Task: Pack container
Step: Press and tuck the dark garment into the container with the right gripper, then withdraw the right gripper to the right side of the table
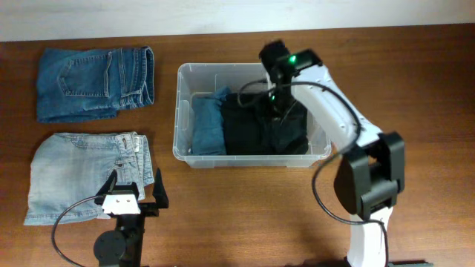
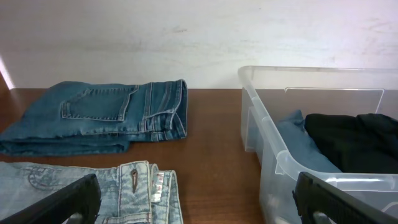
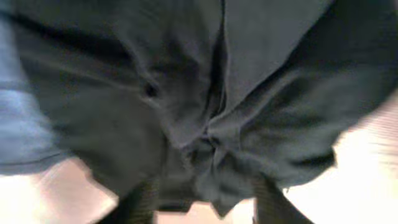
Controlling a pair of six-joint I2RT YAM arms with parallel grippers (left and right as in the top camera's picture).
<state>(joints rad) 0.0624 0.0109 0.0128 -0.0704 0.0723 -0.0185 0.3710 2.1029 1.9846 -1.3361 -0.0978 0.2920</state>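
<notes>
The clear container (image 1: 179, 111) stands at the table's middle, and its near wall (image 2: 264, 134) shows in the left wrist view. Inside it lie a folded blue garment (image 1: 208, 122) on the left and a black garment (image 1: 256, 127) on the right. My right gripper (image 1: 276, 104) reaches down into the container over the black garment (image 3: 205, 93). In its blurred wrist view, the right gripper (image 3: 205, 198) has its jaws apart, with a loose fold of black cloth between them. My left gripper (image 1: 135, 184) stands open at the front left, over the edge of the light jeans (image 1: 82, 174).
Folded dark blue jeans (image 1: 93, 81) lie at the back left, also visible in the left wrist view (image 2: 106, 115). Folded light-wash jeans (image 2: 124, 193) lie just under my left gripper (image 2: 199, 202). Bare wood separates them from the container.
</notes>
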